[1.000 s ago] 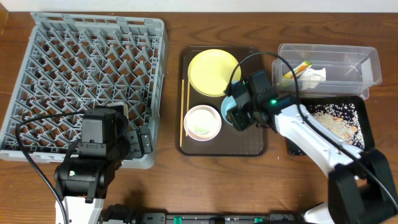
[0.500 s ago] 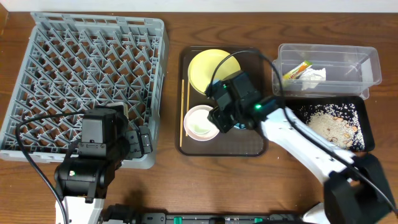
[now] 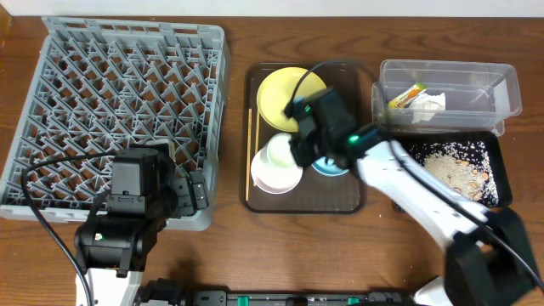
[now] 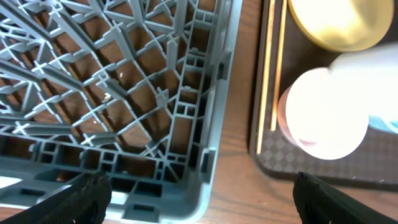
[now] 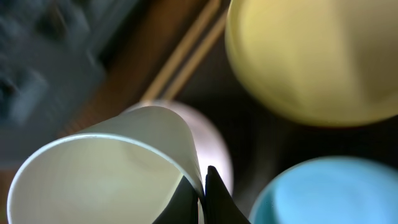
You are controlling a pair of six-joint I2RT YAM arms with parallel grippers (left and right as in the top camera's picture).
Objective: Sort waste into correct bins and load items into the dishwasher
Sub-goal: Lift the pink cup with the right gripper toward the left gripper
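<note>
The right gripper (image 5: 204,186) is clamped on the rim of the small white cup (image 5: 106,168), one dark finger inside the lip. It holds the cup tilted over the whitish-pink bowl (image 3: 270,182) on the brown serving tray (image 3: 340,201) at the table's middle. Crowding it on that tray are the light blue bowl (image 3: 330,167) just to the right and the yellow plate (image 3: 285,93) toward the far edge. The chopsticks (image 3: 252,153) lie along the tray's left rim, between the cup and the grey dish rack (image 3: 119,102) in the far left corner. The left gripper (image 4: 199,205) hangs with its fingers wide apart over the rack's near right corner. At the far right corner the clear container (image 3: 510,85) holds the napkin (image 3: 429,106) and snack wrapper (image 3: 406,95). The black tray (image 3: 503,166) in front of it carries rice scraps (image 3: 450,170). The table (image 3: 229,255) is dark brown wood, with a pale wall (image 3: 340,7) behind its far edge.
</note>
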